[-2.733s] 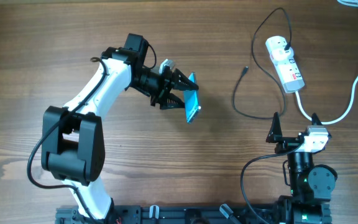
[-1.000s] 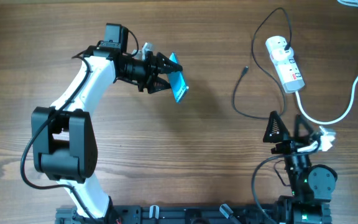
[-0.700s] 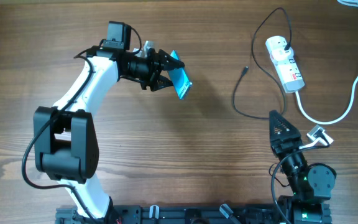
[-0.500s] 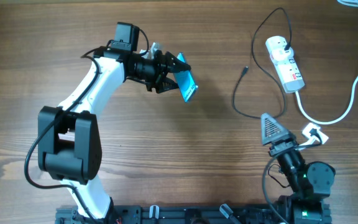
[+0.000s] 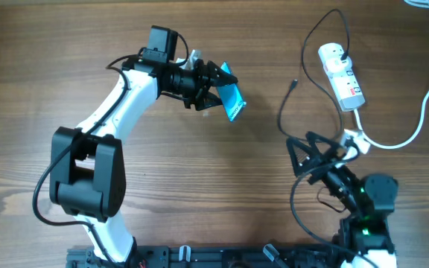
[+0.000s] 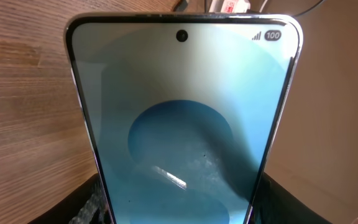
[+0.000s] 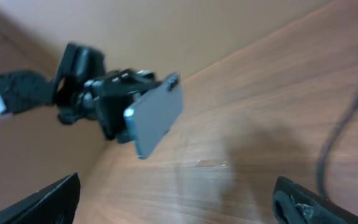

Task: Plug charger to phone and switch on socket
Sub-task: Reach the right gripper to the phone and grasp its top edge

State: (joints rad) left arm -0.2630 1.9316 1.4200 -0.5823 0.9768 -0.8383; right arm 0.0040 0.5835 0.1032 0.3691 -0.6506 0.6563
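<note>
The phone (image 5: 232,103): where is it, and who has it?

Your left claw (image 5: 220,88) is clamped on it and holds it up off the counter (image 5: 199,193), with the screen facing the left wrist camera. The camera-hole end points away from the claw, so I judge the port end sits down between the fingers.

And the charger (image 5: 283,123)?

It lies loose on the counter. Its plug tip (image 5: 295,83) is between the phone and the socket (image 5: 341,74), well apart from both. The last stretch of cable runs roughly toward the far edge.

Which arm takes it?

Your left, once the right has taken the phone. The right claw (image 5: 298,155) is spread wide and empty, near the cable's bend, and faces the phone. The tip lies beyond it toward the far edge, nearer to it than to the left claw. Come in across the cable, not along it.
</note>
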